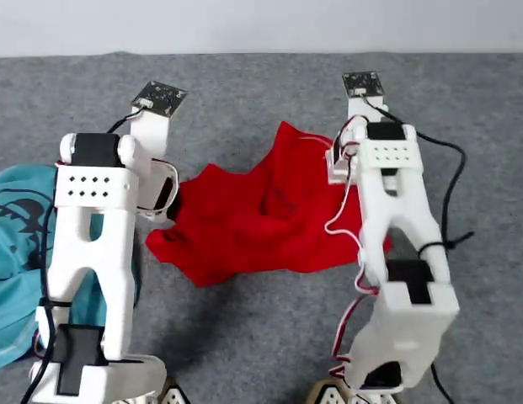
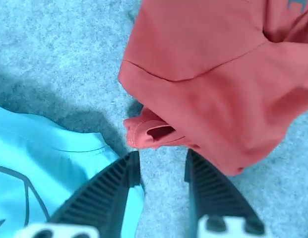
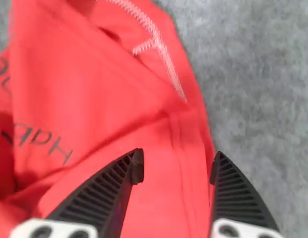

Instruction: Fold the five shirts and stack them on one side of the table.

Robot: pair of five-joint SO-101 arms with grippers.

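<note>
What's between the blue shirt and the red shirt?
Only bare grey table cover, in the left wrist view; the left gripper sits open over that gap.

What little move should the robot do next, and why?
Probably the left gripper should ease forward and close on the bunched edge of the red shirt: its jaws stand open just short of it, while the right gripper hangs open above the shirt's other side.

The left arm [image 1: 88, 252] and right arm [image 1: 400, 227] are white plastic shells with black servo blocks and a panel of small round holes. Red, white and black cables [image 1: 344, 202] trail along them. A dark circuit board [image 1: 160, 98] tops each wrist. The jaws are black and ribbed, on white screw-holed bases.
</note>
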